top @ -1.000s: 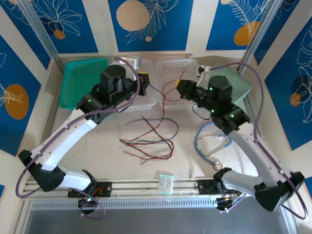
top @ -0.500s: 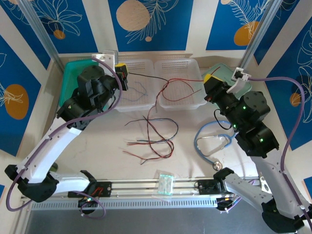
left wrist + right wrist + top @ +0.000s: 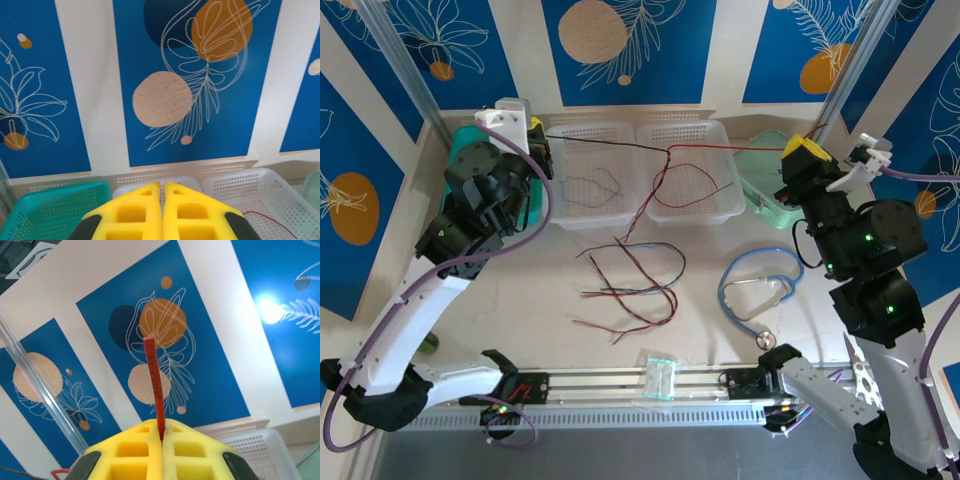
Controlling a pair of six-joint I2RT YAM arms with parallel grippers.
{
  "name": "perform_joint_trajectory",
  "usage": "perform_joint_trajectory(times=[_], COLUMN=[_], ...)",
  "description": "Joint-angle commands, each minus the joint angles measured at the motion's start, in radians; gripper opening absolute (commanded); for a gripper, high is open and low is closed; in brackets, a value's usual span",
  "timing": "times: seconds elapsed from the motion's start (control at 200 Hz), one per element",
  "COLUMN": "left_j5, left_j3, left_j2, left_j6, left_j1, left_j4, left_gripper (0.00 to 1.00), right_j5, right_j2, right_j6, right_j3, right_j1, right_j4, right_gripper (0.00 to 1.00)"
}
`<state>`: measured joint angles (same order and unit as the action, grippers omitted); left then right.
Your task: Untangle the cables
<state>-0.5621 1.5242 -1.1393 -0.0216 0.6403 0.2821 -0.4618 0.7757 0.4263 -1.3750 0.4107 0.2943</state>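
Arms are spreading wider: left gripper (image 3: 542, 148) jaws pinching black cable (image 3: 600, 145), right gripper (image 3: 798, 158) jaws pinching red cable (image 3: 155, 385), stretching them taut; other cables (image 3: 630, 290) are lying on desk (image 3: 520, 290), loosening.

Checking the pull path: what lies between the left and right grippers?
Top view: a black cable and a red cable run taut between them, over two white baskets.

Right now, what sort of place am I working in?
Probably a staged robot test booth, not a real workshop: a table walled by blue leaf-print panels and metal posts, with plastic baskets and loose wires laid out as props.
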Motion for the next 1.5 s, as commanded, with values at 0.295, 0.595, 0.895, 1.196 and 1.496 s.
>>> perform_joint_trajectory(times=[0.295, 0.595, 0.895, 1.196, 1.496], left_j5=[-0.023, 0.204, 0.385, 0.274, 0.275], left_j3=[-0.05, -0.144, -0.272, -0.331, -0.333], left_j2=[0.046, 0.026, 0.078, 0.159, 0.186], left_j6=[-0.063, -0.304, -0.61, -0.695, -0.706], left_j1=[-0.178, -0.462, -0.668, -0.76, -0.785], left_j4=[0.057, 0.133, 0.061, 0.079, 0.07], left_gripper=[0.0, 0.0, 0.0, 0.0, 0.0], right_j5=[-0.092, -0.247, -0.343, -0.457, -0.365], right_j2=[-0.018, -0.01, -0.03, -0.053, -0.039], right_j6=[-0.186, -0.245, -0.304, -0.284, -0.164], right_j3=[-0.082, -0.095, -0.088, -0.071, -0.081], right_j1=[-0.074, -0.118, -0.212, -0.346, -0.446], right_j4=[-0.049, -0.062, -0.106, -0.083, 0.036], right_gripper=[0.0, 0.0, 0.0, 0.0, 0.0])
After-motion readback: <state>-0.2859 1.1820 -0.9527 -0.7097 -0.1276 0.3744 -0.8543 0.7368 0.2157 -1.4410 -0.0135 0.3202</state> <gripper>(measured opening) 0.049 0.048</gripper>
